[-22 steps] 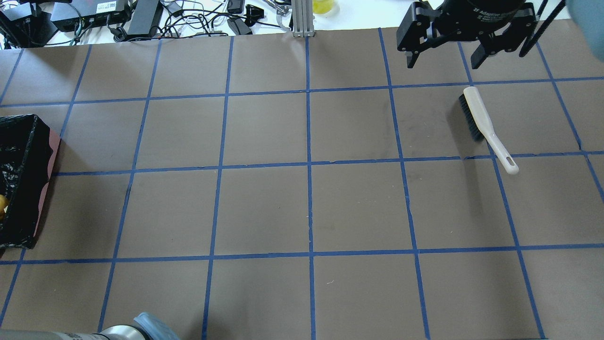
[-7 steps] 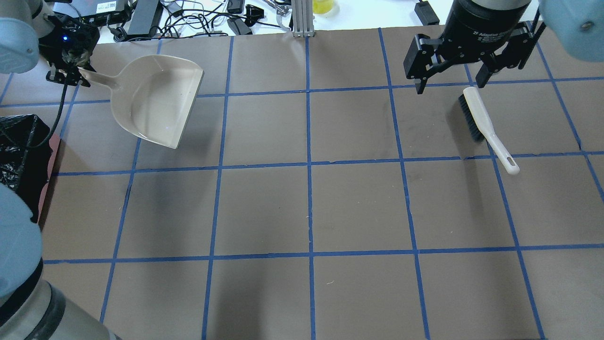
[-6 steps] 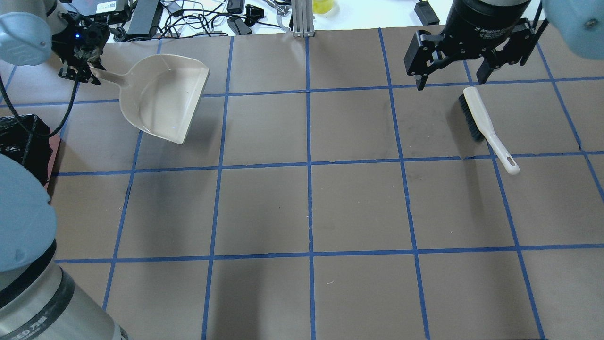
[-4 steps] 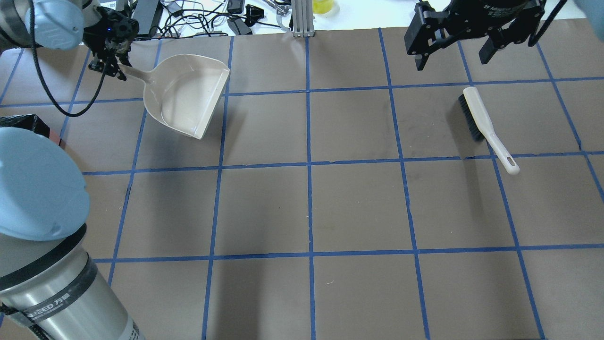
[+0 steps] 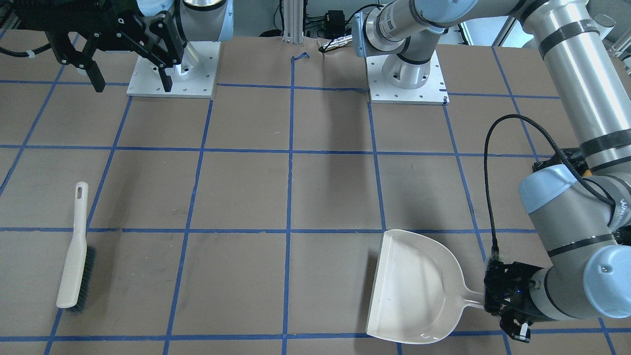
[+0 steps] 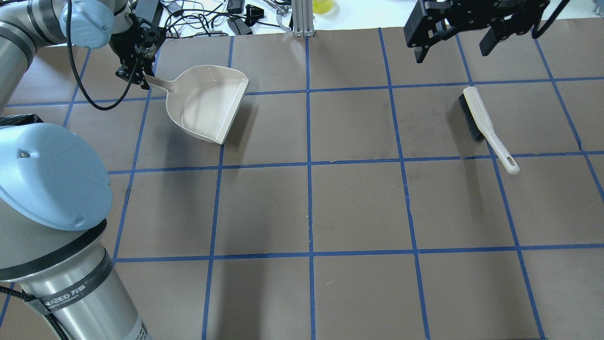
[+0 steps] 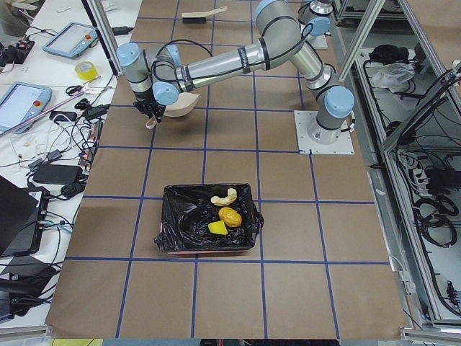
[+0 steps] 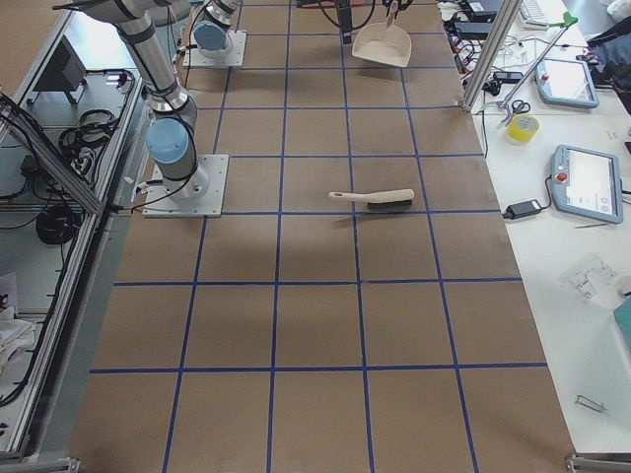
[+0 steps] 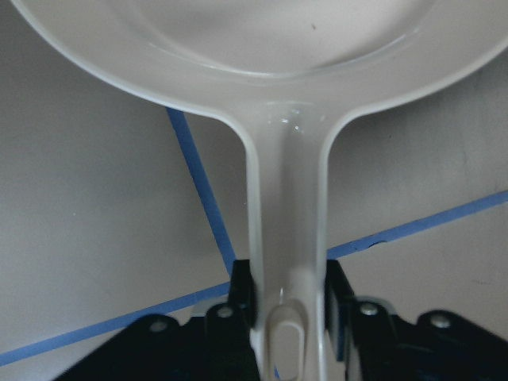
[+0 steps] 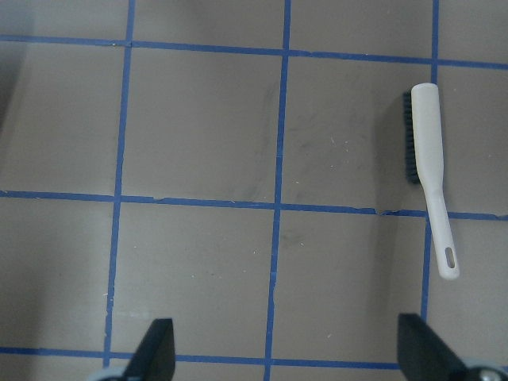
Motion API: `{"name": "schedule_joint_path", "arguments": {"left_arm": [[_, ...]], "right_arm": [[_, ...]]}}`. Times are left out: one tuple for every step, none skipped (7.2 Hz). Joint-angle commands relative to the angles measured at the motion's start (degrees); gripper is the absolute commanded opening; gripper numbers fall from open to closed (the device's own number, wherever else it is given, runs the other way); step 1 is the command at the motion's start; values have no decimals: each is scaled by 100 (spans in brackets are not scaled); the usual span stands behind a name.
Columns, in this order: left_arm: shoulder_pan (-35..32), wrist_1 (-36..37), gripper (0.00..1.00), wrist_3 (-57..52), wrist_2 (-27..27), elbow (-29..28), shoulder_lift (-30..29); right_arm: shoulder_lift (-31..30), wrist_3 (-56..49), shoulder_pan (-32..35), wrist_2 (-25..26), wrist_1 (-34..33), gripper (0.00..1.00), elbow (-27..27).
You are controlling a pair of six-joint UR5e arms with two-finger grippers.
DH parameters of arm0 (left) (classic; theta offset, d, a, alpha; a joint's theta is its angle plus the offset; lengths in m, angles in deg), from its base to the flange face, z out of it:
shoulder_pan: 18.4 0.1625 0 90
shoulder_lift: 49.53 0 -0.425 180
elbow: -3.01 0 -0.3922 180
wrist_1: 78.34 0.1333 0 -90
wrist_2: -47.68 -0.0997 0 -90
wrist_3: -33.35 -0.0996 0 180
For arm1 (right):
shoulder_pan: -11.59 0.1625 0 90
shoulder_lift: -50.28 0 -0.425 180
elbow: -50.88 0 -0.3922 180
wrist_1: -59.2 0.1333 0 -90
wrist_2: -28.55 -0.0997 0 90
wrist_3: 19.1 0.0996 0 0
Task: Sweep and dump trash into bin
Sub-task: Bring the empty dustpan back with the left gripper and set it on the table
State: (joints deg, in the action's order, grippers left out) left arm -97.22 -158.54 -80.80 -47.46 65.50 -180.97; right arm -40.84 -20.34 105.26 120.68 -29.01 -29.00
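My left gripper (image 6: 137, 78) is shut on the handle of an empty beige dustpan (image 6: 210, 101) and holds it over the far left of the table. The left wrist view shows the fingers (image 9: 242, 294) clamped on the handle. My right gripper (image 6: 452, 52) is open and empty, above and behind the white brush (image 6: 481, 120) lying flat on the table. The bin (image 7: 180, 220), lined with a black bag, holds the pastry piece (image 7: 225, 196), the lump (image 7: 230, 215) and the wedge (image 7: 216, 228). In the overhead view the bin is nearly hidden behind my left arm.
Cables, boxes and a metal post (image 6: 302, 19) sit beyond the table's far edge. Tablets and a tape roll (image 8: 523, 126) lie on the side bench. My left arm's elbow (image 6: 47, 179) covers the near left of the overhead view.
My left arm came into view with the dustpan and carried it rightward, away from the bin. My right gripper barely moved, still open. The brush has not moved.
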Motion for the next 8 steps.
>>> {"name": "schedule_joint_path", "arguments": {"left_arm": [[-46,-39,0,1108,-5,236,-13],[-38,5,0,1271,-13,289,13],[-55,-4,0,1316,-22,360,5],[-55,5,0,1316,-14,421,48],[-64,5,0,1325,-13,413,31],[-107,5,0,1317,-48,430,74],[-203,14,44,1308,-49,431,75],[-248,14,63,1316,-49,448,83]], "right_arm": [[652,-447,-24,208,-621,100,-11],[918,-448,-24,113,-766,100,33],[921,-430,-42,-149,-759,100,50],[895,-413,-25,-561,-733,100,42],[886,-421,-51,-461,-733,100,42],[912,-508,-146,-512,-880,100,42],[886,-474,-174,-521,-882,100,-2],[886,-518,-261,-495,-873,100,7]]}}
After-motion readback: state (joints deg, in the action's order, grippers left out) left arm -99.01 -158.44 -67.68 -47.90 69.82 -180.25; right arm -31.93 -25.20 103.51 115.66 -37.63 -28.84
